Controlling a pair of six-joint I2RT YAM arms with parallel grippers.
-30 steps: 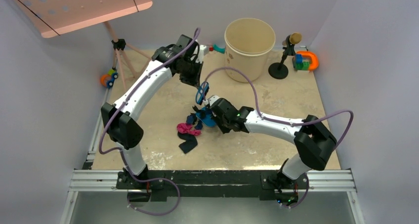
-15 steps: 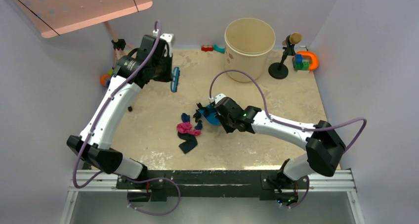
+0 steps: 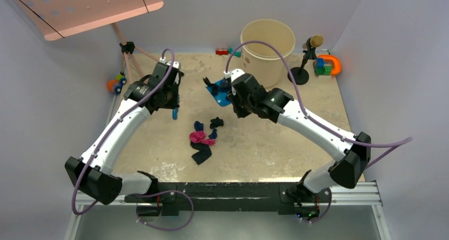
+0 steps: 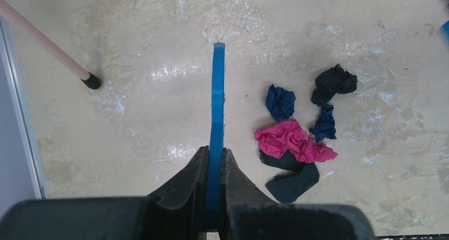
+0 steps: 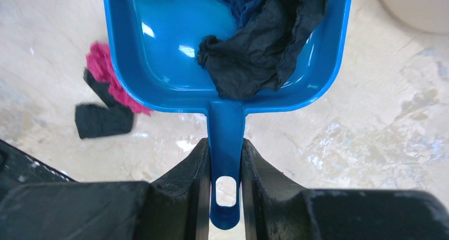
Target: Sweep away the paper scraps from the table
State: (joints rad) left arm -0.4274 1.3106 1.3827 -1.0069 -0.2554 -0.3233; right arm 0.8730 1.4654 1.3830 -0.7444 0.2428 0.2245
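Several paper scraps lie mid-table: a magenta-pink wad, a black piece, a dark blue wad and a black wad. My left gripper is shut on the blue brush, just left of that pile. In the left wrist view the brush stands edge-on between the fingers of the left gripper, the pink wad to its right. My right gripper is shut on the handle of the blue dustpan, which holds black and dark blue scraps. The dustpan hangs near the bucket.
A beige bucket stands at the back. To its right are a black stand and colourful toys. A pink tripod and a toy car sit at the back left. A small toy lies by the back wall.
The right arm lifted the dustpan with scraps away from the pile, back toward the bucket. The left arm swung the brush out to the back left, then forward to the pile's left.
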